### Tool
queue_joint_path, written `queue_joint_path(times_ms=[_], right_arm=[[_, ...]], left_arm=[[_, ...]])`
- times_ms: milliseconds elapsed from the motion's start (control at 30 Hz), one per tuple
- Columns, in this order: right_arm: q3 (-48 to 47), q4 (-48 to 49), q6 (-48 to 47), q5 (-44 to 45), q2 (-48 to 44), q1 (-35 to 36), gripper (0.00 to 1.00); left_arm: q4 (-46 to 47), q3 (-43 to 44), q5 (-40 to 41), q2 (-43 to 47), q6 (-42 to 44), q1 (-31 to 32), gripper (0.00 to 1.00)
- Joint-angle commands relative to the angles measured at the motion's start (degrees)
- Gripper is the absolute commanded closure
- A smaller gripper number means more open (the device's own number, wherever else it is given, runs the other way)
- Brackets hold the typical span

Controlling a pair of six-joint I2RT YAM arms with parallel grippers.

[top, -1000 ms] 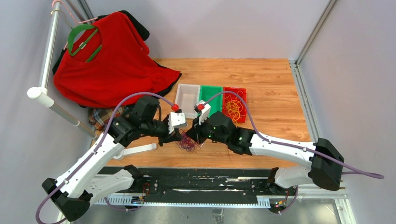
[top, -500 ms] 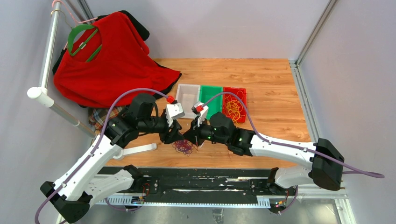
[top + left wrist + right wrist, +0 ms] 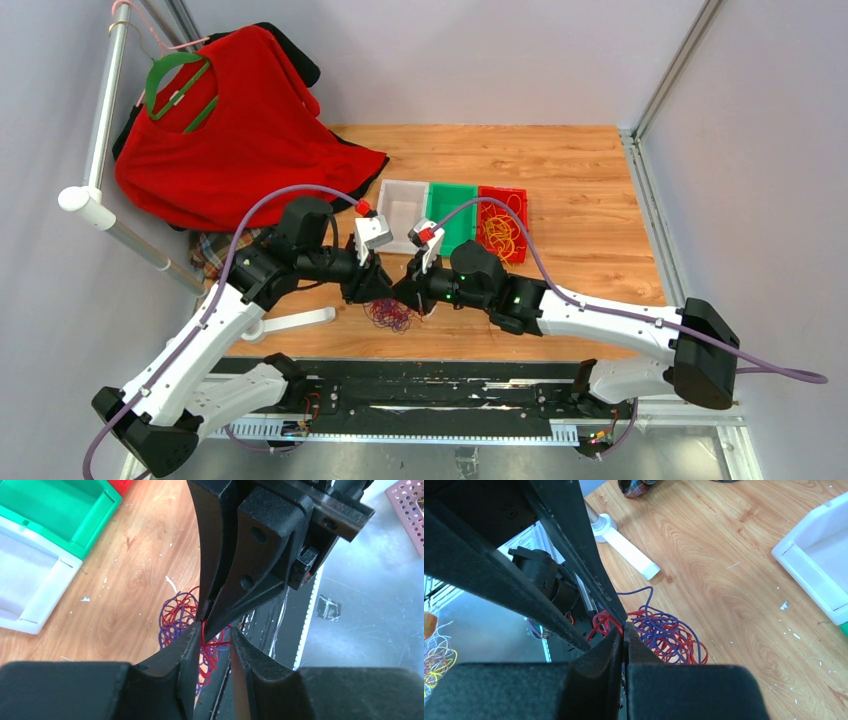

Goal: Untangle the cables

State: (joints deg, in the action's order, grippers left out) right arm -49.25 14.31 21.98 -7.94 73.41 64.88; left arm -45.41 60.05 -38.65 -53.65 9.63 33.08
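Above the wooden tabletop [image 3: 590,190], the cables [image 3: 390,316] hang bunched just below both tools. The right tool [image 3: 625,633] is closed, seemingly pinching a red strand [image 3: 203,635]; the left tool [image 3: 213,638], tip-to-tip with it, gapes around that strand.

No legible text, label, brand, number or sign on anything here.

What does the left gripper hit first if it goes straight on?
The shut tips of the right gripper, right at the open mouth of the left gripper. Past them lies the red and purple wire tangle; depth unclear.
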Motion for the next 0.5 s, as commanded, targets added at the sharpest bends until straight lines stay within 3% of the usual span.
queue_joint_path(times_ms=[0,333,467], right_arm=[[-2.9,1.2,-1.3,-0.9,-1.9,0.9,0.99],[-2.5,-0.5,-2.8,-0.4,-3.6,0.9,0.99],[-1.5,-0.7,-3.4,0.1,-4.5,0.8,0.99]], left_arm=[[-2.8,-0.7,-2.7,0.2,3.3,-0.3,0.72],[-6.9,1.0,-0.8,2.0,10.6,-0.3,0.99],[-6.9,1.8,1.4,3.0,12.1,-0.3,0.99]])
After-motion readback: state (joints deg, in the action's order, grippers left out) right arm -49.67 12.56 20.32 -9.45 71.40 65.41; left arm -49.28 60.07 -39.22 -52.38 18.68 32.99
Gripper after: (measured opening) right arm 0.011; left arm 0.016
